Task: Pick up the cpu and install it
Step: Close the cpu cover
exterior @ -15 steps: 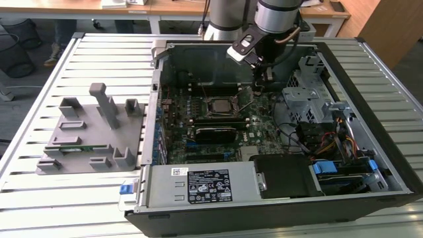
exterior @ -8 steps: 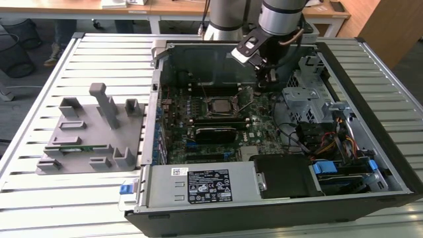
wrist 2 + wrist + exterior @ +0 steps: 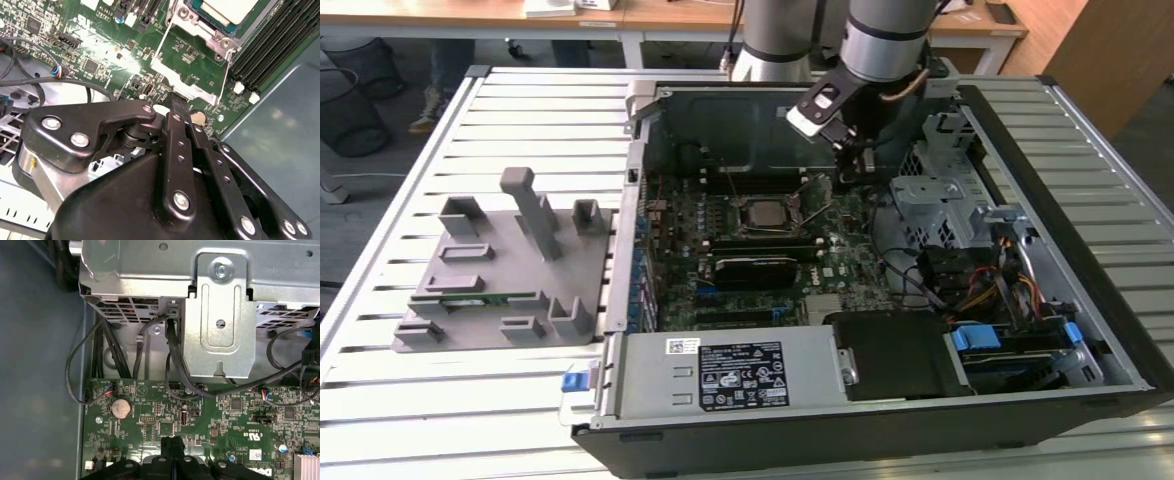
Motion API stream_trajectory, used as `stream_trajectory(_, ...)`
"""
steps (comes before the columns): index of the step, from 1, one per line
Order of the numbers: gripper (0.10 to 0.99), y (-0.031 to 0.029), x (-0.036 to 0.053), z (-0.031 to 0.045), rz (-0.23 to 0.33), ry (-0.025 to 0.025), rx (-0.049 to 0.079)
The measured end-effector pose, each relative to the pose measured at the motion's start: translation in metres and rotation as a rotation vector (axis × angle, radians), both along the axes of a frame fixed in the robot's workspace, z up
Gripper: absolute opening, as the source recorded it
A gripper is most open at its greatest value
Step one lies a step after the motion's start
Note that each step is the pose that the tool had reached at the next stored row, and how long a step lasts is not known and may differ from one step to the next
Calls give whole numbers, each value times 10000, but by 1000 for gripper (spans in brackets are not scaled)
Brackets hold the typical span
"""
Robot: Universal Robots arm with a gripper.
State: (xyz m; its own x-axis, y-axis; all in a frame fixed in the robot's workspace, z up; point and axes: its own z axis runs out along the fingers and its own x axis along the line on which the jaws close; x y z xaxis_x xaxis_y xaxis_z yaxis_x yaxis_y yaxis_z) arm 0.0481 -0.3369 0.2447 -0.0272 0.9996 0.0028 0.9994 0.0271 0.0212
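With the silvery-grey square cpu (image 3: 227, 7) seated, the clenched, empty tool (image 3: 179, 101) is held at the open metal socket frame (image 3: 200, 89); gentle closing is judged needed.

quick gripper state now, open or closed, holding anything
gripper: closed, fingertips together, holding nothing; the cpu lies in the socket.

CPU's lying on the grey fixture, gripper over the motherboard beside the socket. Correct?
Not quite. The cpu sits in the motherboard socket, not on the grey fixture; the exterior view shows it. The rest holds: the gripper is over the motherboard beside the socket.
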Motion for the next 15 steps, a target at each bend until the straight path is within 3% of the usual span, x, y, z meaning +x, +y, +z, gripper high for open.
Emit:
stream_trajectory(7,110,1,-86,2,2,52,77)
stream_trajectory(15,110,6,-254,14,2,91,107)
